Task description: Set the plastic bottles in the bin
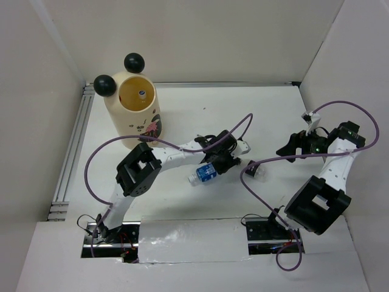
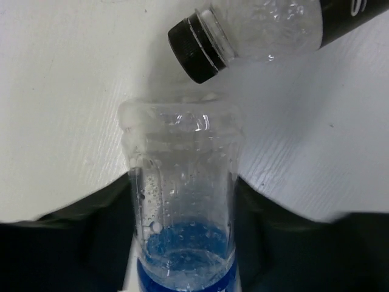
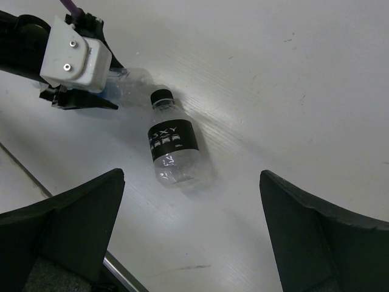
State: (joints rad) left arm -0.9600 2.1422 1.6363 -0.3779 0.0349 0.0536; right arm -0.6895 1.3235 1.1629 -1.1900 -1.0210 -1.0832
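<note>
My left gripper (image 1: 222, 160) is shut on a clear bottle with a blue label (image 1: 204, 174) and holds it near the table's middle. In the left wrist view this bottle (image 2: 182, 201) sits between the dark fingers (image 2: 73, 243), its clear end pointing away. A bottle with a black label and black cap (image 1: 256, 171) lies on the table just right of it, also in the left wrist view (image 2: 261, 27) and the right wrist view (image 3: 174, 146). My right gripper (image 1: 292, 145) is open and empty above and right of that bottle. The cream bin (image 1: 130, 112) stands at the back left, a bottle cap (image 1: 141, 94) showing inside.
White walls enclose the table. An aluminium rail (image 1: 73, 152) runs along the left edge. Purple cables (image 1: 97, 152) loop over both arms. The left gripper's white block (image 3: 73, 58) shows at the top left of the right wrist view.
</note>
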